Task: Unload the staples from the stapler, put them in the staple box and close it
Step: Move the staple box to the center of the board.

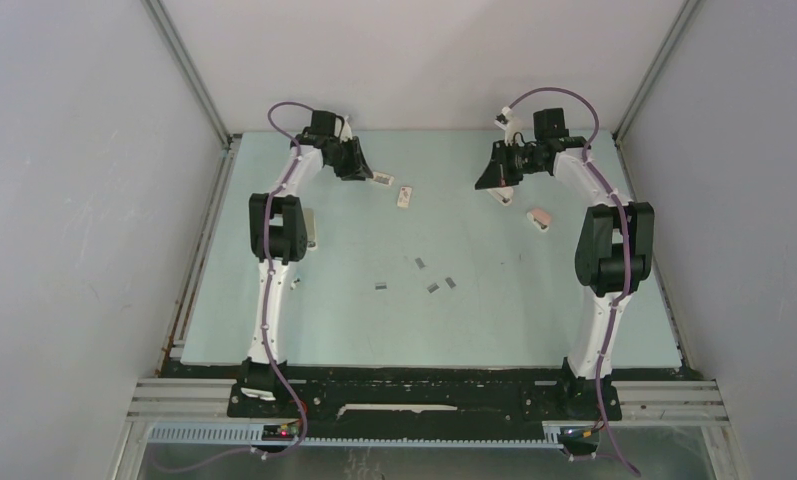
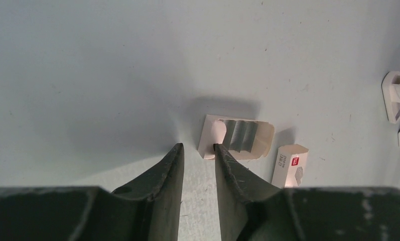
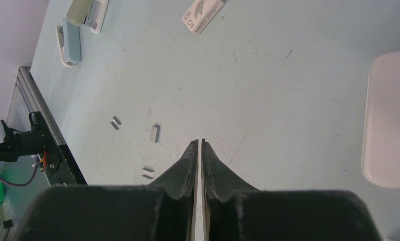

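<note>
Left end effector (image 2: 198, 146) stands part-open, empty, at staple tray (image 2: 266, 139) edge; right end effector (image 3: 198, 141) closed, empty

This is a robotics lab test cell rather than a lived-in room: a pale blue-green flat tabletop (image 1: 274, 320) sits boxed in by plain grey-white panel walls (image 1: 74, 200) held in bare aluminium frame posts (image 1: 189, 70). Two white-and-black jointed robot arms, the left arm (image 1: 272, 250) and the right arm (image 1: 611, 250), are bolted to a black base plate (image 1: 424, 400) on aluminium rails at the near edge. Loose purple cables (image 1: 289, 108) run along them, and a slotted grey cable duct (image 1: 404, 432) lies below.
</note>
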